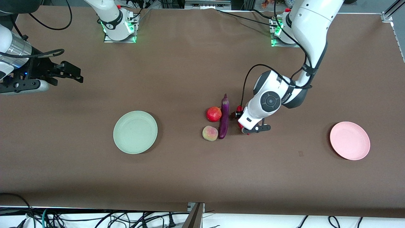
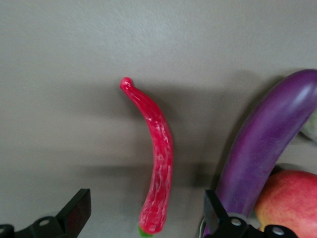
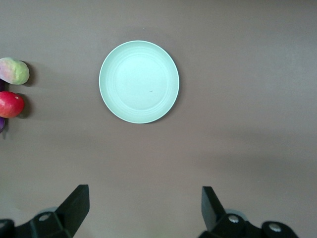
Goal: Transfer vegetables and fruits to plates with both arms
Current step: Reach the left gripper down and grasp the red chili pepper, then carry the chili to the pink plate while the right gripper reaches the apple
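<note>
My left gripper point(image 1: 245, 125) is open, low over the table beside the eggplant point(image 1: 224, 117). In the left wrist view the gripper point(image 2: 146, 203) has one finger on each side of the red chili pepper point(image 2: 157, 158) near its green stem end. The chili lies on the table, mostly hidden under the hand in the front view. The purple eggplant point(image 2: 262, 153) lies close to one finger. The pomegranate point(image 1: 214, 114) and peach point(image 1: 210, 133) sit against the eggplant. My right gripper point(image 1: 74, 74) is open and empty, up over the right arm's end of the table. The green plate point(image 1: 135, 132) and pink plate point(image 1: 350, 140) are empty.
The right wrist view shows the right gripper point(image 3: 143, 198) high up, with the green plate point(image 3: 139, 82), peach point(image 3: 14, 71) and pomegranate point(image 3: 10, 104) below it. Brown table cover lies all around. Cables hang along the front table edge.
</note>
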### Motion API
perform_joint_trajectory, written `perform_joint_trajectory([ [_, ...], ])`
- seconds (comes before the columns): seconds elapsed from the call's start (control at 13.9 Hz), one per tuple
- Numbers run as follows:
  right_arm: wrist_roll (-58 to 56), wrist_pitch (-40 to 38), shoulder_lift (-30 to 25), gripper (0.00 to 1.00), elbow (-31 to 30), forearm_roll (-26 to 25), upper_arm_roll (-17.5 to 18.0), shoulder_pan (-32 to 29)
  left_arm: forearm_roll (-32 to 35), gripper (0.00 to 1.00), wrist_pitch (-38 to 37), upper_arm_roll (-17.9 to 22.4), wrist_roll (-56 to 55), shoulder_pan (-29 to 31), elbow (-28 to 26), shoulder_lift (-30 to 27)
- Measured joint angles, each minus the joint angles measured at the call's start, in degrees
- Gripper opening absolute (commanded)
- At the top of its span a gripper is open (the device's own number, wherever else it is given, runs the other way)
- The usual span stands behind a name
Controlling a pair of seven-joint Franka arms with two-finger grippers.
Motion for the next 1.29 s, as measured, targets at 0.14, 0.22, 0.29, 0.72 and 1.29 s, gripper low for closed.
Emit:
perform_joint_trajectory([
  [0.14, 0.00, 0.00, -0.01, 1.00, 0.29, -0.11, -0.01, 0.00, 0.79, 0.47, 1.28, 0.05, 0.00, -0.44, 0.01, 1.39],
  [0.22, 0.00, 0.00, -0.01, 1.00, 0.32, -0.13, -0.03, 0.00, 1.22, 0.31, 1.55, 0.06, 0.00, -0.60, 0.01, 2.03],
  [0.29, 0.00, 0.00, -0.01, 1.00, 0.33, -0.15, -0.03, 0.00, 1.51, 0.19, 1.75, 0.06, 0.00, -0.73, 0.02, 2.59],
  [0.72, 0.00, 0.01, -0.01, 1.00, 0.36, -0.28, -0.03, 0.01, 1.63, 0.00, 2.91, 0.17, 0.00, -1.37, 0.26, 3.55],
  [1.29, -0.14, -0.13, 4.33, 1.00, -0.35, -0.30, 0.00, 1.16, 12.13, 0.00, -21.82, 3.82, 13.97, 4.89, 3.56, -7.92],
])
